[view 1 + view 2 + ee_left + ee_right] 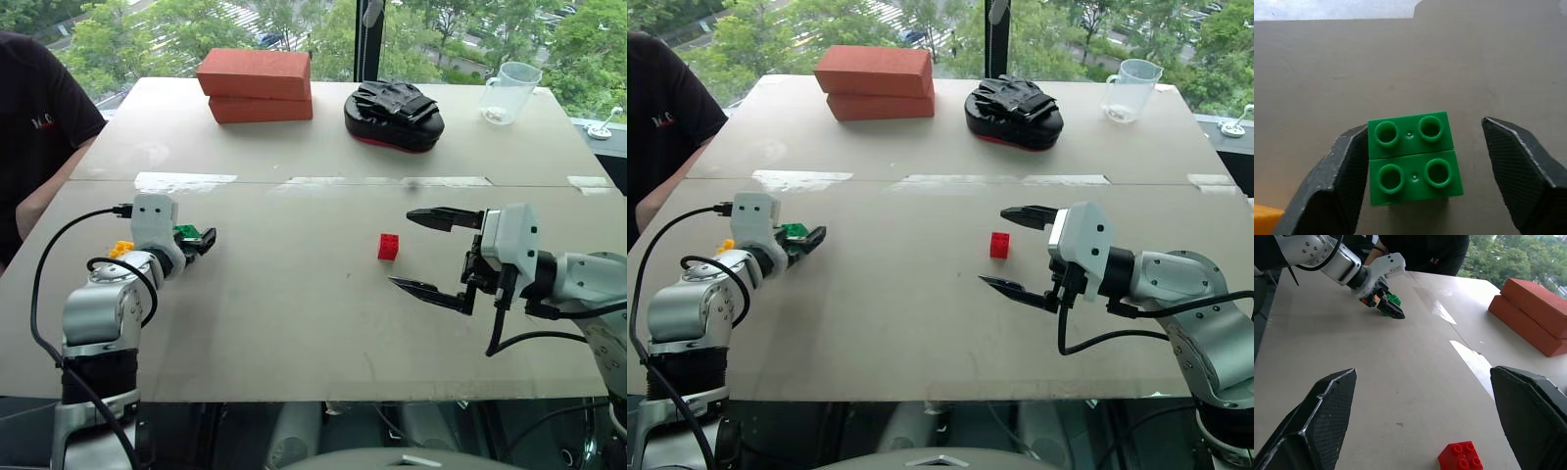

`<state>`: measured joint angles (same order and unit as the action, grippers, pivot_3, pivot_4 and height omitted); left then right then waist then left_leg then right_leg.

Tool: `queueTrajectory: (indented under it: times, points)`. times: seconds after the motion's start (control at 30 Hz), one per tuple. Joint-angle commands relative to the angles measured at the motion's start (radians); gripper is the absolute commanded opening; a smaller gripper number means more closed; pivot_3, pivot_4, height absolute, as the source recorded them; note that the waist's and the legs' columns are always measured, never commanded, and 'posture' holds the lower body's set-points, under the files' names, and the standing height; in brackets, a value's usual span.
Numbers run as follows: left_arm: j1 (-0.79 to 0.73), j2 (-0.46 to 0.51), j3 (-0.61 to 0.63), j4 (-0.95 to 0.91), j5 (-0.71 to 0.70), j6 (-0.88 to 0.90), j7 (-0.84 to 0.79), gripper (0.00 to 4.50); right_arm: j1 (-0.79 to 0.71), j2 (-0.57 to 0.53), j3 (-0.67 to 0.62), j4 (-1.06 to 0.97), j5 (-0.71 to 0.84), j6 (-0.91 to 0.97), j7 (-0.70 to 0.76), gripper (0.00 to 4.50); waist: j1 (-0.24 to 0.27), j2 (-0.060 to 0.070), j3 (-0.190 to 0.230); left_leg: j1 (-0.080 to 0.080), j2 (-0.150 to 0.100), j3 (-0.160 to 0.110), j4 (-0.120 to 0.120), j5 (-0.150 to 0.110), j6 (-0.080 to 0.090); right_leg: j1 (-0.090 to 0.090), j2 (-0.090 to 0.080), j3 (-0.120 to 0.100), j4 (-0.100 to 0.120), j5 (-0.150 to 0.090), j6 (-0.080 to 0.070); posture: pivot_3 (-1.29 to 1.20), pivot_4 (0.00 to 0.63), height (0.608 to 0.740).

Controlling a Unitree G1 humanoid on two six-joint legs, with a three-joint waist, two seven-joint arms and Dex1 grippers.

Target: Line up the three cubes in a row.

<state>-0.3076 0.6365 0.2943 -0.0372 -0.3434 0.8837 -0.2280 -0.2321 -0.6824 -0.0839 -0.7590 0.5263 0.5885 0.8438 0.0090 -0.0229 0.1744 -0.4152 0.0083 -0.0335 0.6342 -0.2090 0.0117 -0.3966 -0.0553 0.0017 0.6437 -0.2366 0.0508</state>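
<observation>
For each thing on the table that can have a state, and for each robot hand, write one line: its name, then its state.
Green cube: studs up, between left hand's fingers, one touching.
Left hand: partly open, not yet clamped.
Right hand: open, empty.
Red cube: free on table.
Yellow cube: on table, beside left hand.
Measuring cup: upright.

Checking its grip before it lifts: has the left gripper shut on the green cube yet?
Not fully: one finger touches the green cube; the other stands apart.

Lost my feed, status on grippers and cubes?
Left gripper around green cube, one finger touching. Right gripper open, empty, beside red cube. Yellow cube behind left arm. Nothing between.
</observation>
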Motion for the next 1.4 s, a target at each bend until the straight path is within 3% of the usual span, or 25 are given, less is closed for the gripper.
queueTrajectory:
  times: [0.03, 0.07, 0.2, 0.37, 0.6, 0.73, 0.93, 1.1, 1.4]
  points:
    - [-0.020, 0.016, 0.005, 0.001, 0.012, -0.057, -0.045, 1.66, 0.007, -0.016, -0.040, -0.049, 0.027, -0.006, -0.033, 4.50, 0.001, 0.000, 0.000, 0.000, 0.001, 0.000, 0.000, 0.000, 0.000, 0.000, 0.000, 0.000, 0.000, 0.000, 0.000, 0.00, 0.150, 0.740]
    - [-0.023, 0.018, 0.006, 0.001, -0.002, -0.081, -0.082, 1.28, 0.012, -0.021, -0.043, -0.053, 0.029, -0.003, -0.040, 4.50, 0.002, 0.000, 0.000, 0.000, 0.001, 0.000, 0.000, 0.000, 0.000, 0.000, 0.000, 0.000, 0.000, 0.000, 0.000, 0.00, 0.150, 0.740]
    - [-0.019, 0.067, -0.016, -0.025, -0.112, -0.169, -0.387, 1.30, 0.045, -0.037, -0.062, -0.080, 0.033, 0.007, -0.077, 4.50, 0.006, -0.001, 0.000, 0.000, 0.001, 0.000, 0.000, 0.000, 0.000, 0.000, -0.001, -0.001, 0.000, 0.000, -0.001, 0.00, 0.150, 0.740]
    - [-0.167, 0.158, -0.273, 0.091, -0.088, -0.367, -0.901, 1.30, 0.156, -0.015, -0.119, -0.124, 0.019, 0.005, -0.162, 4.50, 0.012, -0.001, 0.000, -0.001, 0.000, 0.001, 0.000, 0.000, 0.000, 0.000, -0.004, -0.003, -0.001, -0.003, -0.005, 0.00, 0.150, 0.740]
    - [-0.483, 0.018, -0.549, 0.510, 0.121, -0.744, -1.220, 1.30, 0.385, -0.053, -0.263, -0.183, 0.078, 0.022, -0.133, 4.50, 0.004, -0.001, 0.000, -0.003, -0.004, 0.005, 0.001, 0.000, 0.001, 0.001, -0.003, -0.003, -0.001, -0.002, -0.004, 0.00, 0.150, 0.740]
    - [-0.599, -0.058, -0.604, 0.731, 0.203, -0.954, -1.309, 1.30, 0.507, -0.059, -0.363, -0.208, 0.121, 0.018, -0.116, 4.50, -0.002, -0.002, 0.000, -0.003, -0.001, 0.005, 0.002, 0.000, 0.001, 0.000, 0.001, -0.002, -0.001, 0.000, 0.000, 0.00, 0.150, 0.740]
    - [-0.695, -0.158, -0.620, 0.941, 0.294, -1.143, -1.297, 1.30, 0.613, -0.042, -0.417, -0.243, 0.132, -0.006, -0.137, 4.50, 0.003, -0.002, 0.000, -0.003, 0.000, 0.004, 0.002, 0.000, 0.001, 0.001, 0.003, -0.002, -0.001, -0.001, 0.001, 0.00, 0.150, 0.740]
    - [-0.725, -0.191, -0.609, 1.020, 0.334, -1.188, -1.294, 1.30, 0.696, -0.017, -0.434, -0.252, 0.123, -0.051, -0.120, 4.50, 0.004, -0.002, 0.000, -0.003, 0.000, 0.005, 0.004, 0.000, 0.001, 0.001, 0.003, -0.001, -0.001, 0.000, 0.002, 0.00, 0.150, 0.740]
    - [-0.747, -0.208, -0.589, 1.095, 0.374, -1.191, -1.261, 1.30, 0.690, -0.035, -0.426, -0.241, 0.129, -0.089, -0.118, 4.50, 0.004, -0.002, 0.000, -0.003, 0.000, 0.004, 0.004, 0.000, 0.001, 0.001, 0.003, -0.001, 0.000, -0.002, 0.005, 0.00, 0.150, 0.740]
